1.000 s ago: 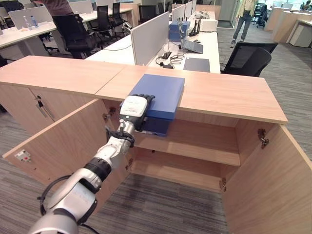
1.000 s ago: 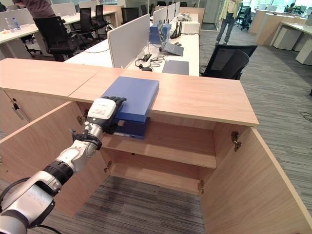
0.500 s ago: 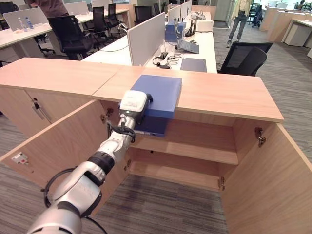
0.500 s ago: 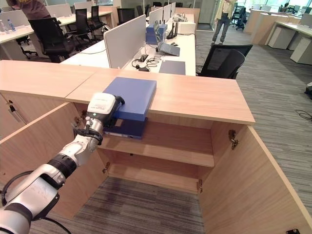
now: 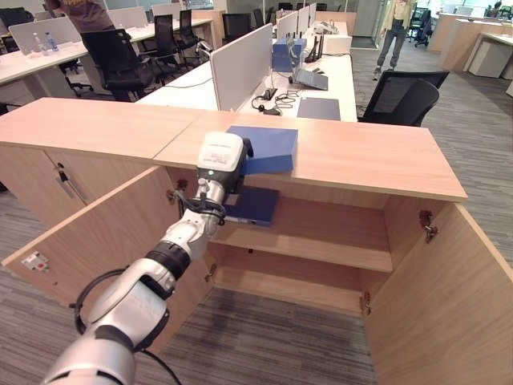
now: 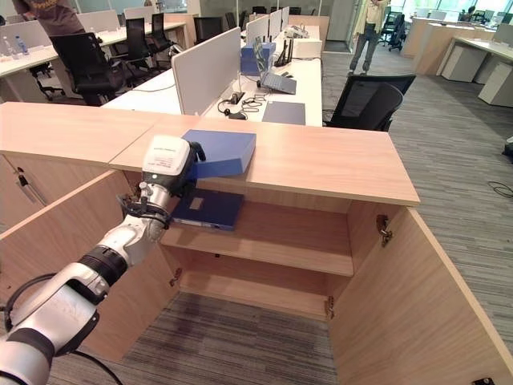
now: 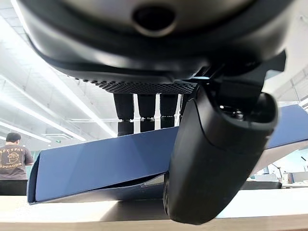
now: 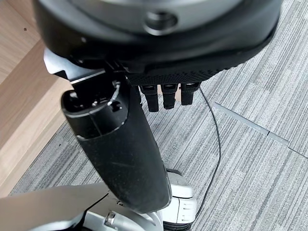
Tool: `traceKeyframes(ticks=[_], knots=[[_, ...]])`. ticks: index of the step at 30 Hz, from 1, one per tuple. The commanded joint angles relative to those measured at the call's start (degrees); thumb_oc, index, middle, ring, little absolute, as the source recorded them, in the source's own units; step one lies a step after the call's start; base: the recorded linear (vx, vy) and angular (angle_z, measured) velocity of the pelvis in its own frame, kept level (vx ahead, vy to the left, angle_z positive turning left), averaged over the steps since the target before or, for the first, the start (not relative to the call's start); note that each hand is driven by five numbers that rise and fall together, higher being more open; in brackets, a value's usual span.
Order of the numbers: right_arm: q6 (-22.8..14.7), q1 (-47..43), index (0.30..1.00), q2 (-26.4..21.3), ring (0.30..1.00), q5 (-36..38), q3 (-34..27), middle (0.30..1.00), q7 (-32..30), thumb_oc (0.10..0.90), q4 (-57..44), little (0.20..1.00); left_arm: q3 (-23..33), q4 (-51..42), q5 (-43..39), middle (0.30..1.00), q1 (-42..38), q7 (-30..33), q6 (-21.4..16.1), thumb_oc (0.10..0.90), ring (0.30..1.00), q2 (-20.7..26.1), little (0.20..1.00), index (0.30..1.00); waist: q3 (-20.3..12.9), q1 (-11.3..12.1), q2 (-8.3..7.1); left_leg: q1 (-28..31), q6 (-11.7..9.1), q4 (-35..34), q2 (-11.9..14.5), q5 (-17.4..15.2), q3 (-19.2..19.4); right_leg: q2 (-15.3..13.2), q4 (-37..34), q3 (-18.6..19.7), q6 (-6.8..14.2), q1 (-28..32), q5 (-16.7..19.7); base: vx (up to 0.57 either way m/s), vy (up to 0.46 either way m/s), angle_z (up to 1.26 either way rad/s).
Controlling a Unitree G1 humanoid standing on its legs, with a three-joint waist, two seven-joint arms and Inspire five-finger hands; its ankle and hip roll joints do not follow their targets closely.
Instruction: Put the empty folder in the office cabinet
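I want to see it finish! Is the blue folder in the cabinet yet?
Not yet. Both cabinet doors already stand open. The left hand grips the blue folder, lifting its near edge off the cabinet top. It still must go onto the shelf, where another blue folder lies.

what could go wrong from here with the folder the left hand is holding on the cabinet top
1. The left hand grips only the near edge of the blue folder, which is tilted with its far end on the cabinet top; it may slip out.
2. Another blue folder already lies on the upper shelf directly below, so the held one could land on it or knock it.
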Motion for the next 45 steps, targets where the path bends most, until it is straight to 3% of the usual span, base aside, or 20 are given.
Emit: traceKeyframes(ticks=[1,5,8,13,17,20,23,26,32,36,37,38,45], knots=[[-0.83,-2.36,0.9,-2.33,0.9,0.44,0.48,0.9,-1.91,0.8,4.87,0.9,2.02,3.4,1.16,0.3,-10.18,0.29,0.21,0.4,0.3,-0.47,0.3,0.3,-0.98,0.18,-0.08,4.83,-0.06,-0.14,-1.87,-10.22,-2.68,-0.69,0.36,-4.49,3.64,1.31,-3.04,0.0,0.0,0.0],[-0.62,-2.28,0.9,-2.23,0.9,0.47,0.04,0.9,-2.13,0.8,5.2,0.9,3.01,0.62,0.31,0.3,-9.34,0.29,-0.47,0.4,0.3,-1.4,0.3,0.3,-0.89,0.29,-0.07,4.86,-0.11,-0.14,-1.89,-10.22,-2.98,-0.71,0.36,-4.96,3.55,1.38,-3.14,0.0,0.0,0.0],[-0.15,-2.07,0.9,-2.01,0.9,0.5,-1.11,0.9,-2.56,0.8,5.37,0.9,5.28,-10.09,-1.91,0.3,-6.08,-1.52,-2.92,0.4,0.3,-2.19,0.3,0.3,-0.76,0.81,-0.22,4.37,-0.1,-0.14,-2.04,-9.7,-3.5,-0.81,0.36,-5.41,3.29,1.06,-2.77,-0.01,-0.008,0.06],[0.31,-1.53,0.9,-1.6,0.9,1.02,-4.27,0.9,-2.71,0.8,5.36,0.9,9.81,-35.83,-9.11,0.3,8.95,-9.57,-10.76,0.4,0.3,1.15,0.3,0.3,-0.12,2.47,-0.08,4.12,0.05,-0.14,-2.15,-9.63,-4.65,-1.11,0.36,-6.39,3.09,1.09,-2.71,0.01,0.012,0.1],[0.71,-1.35,0.9,-0.92,0.9,0.5,-5.7,0.9,-2.21,0.8,5.34,0.9,15.21,-47.94,-19.95,0.3,24.35,-15.9,-14.32,0.4,0.3,2.2,0.3,0.3,0.33,4.09,-0.05,4.19,0.01,-0.14,-2.15,-9.63,-5.09,-1.22,0.36,-7.0,2.86,1.39,-2.73,0.01,0.01,0.1],[0.74,-1.23,0.9,-1.04,0.9,0.09,-6.23,0.9,-1.35,0.8,5.38,0.9,17.62,-54.49,-23.97,0.3,31.31,-19.31,-15.98,0.4,0.3,5.33,0.3,0.3,0.47,4.9,-0.02,4.3,-0.07,-0.14,-2.07,-9.62,-5.43,-1.26,0.36,-7.35,2.85,1.64,-2.8,0.01,0.0,0.11],[0.81,-1.44,0.9,-0.97,0.9,-0.31,-6.44,0.9,-0.74,0.8,5.54,0.9,20.31,-56.46,-27.85,0.3,37.79,-21.4,-16.29,0.4,0.3,7.04,0.3,0.3,0.54,5.55,0.03,4.34,-0.11,-0.14,-2.05,-9.57,-5.71,-1.26,0.36,-7.72,2.89,1.85,-2.84,0.0,-0.001,0.05],[0.7,-2.01,0.9,-0.84,0.9,-0.05,-6.71,0.9,-0.48,0.8,4.85,0.9,23.42,-54.8,-32.52,0.3,44.22,-22.2,-15.11,0.4,0.3,5.11,0.3,0.3,0.8,6.26,0.03,4.26,-0.12,-0.14,-1.99,-9.38,-6.16,-1.33,0.36,-8.02,2.79,1.89,-2.84,-0.01,-0.002,0.11],[-1.26,-2.58,0.9,-0.73,0.9,2.29,-5.95,0.9,0.38,0.8,-1.54,0.9,27.76,-52.32,-29.53,0.3,53.85,-24.23,-13.14,0.4,0.3,5.75,0.3,0.3,1.24,7.15,-0.15,3.7,0.03,-0.14,-2.05,-8.97,-7.1,-1.28,0.36,-8.45,2.6,1.6,-2.8,-0.01,-0.005,0.07],[-2.31,-1.34,0.9,-3.19,0.9,2.35,-4.82,0.9,1.25,0.8,-12.3,0.9,31.16,-51.33,-26.21,0.3,59.23,-26.91,-12.8,0.4,0.3,9.02,0.3,0.3,1.54,7.3,-0.32,3.34,0.0,-0.14,-1.96,-8.72,-7.0,-1.15,0.36,-8.53,2.56,1.36,-2.83,0.0,0.0,0.0],[-2.68,1.15,0.9,-6.59,0.9,1.99,-5.29,0.9,2.07,0.8,-25.26,0.9,33.69,-50.43,-24.32,0.3,62.41,-27.8,-12.76,0.4,0.3,10.4,0.3,0.3,1.76,7.14,-0.34,3.2,0.0,-0.14,-1.89,-8.57,-6.82,-1.09,0.36,-8.38,2.58,1.17,-2.9,0.0,0.0,0.0],[-3.14,2.44,0.9,-7.91,0.9,2.55,-5.96,0.9,2.47,0.8,-30.42,0.9,34.38,-49.68,-23.35,0.3,63.07,-27.88,-12.82,0.4,0.3,10.7,0.3,0.3,1.75,7.02,-0.27,3.43,0.0,-0.14,-1.79,-9.04,-6.84,-1.04,0.36,-8.4,2.65,1.34,-3.29,0.0,0.0,0.0],[-5.94,5.84,0.9,-12.96,0.9,3.71,-10.03,0.9,3.93,0.8,-53.11,0.9,37.5,-46.59,-22.58,0.3,65.27,-27.2,-12.62,0.4,0.3,9.11,0.3,0.3,1.95,6.86,-0.03,3.03,0.09,-0.14,-1.9,-8.4,-6.53,-1.32,0.36,-8.67,2.73,0.84,-2.89,-0.01,0.0,0.0]])
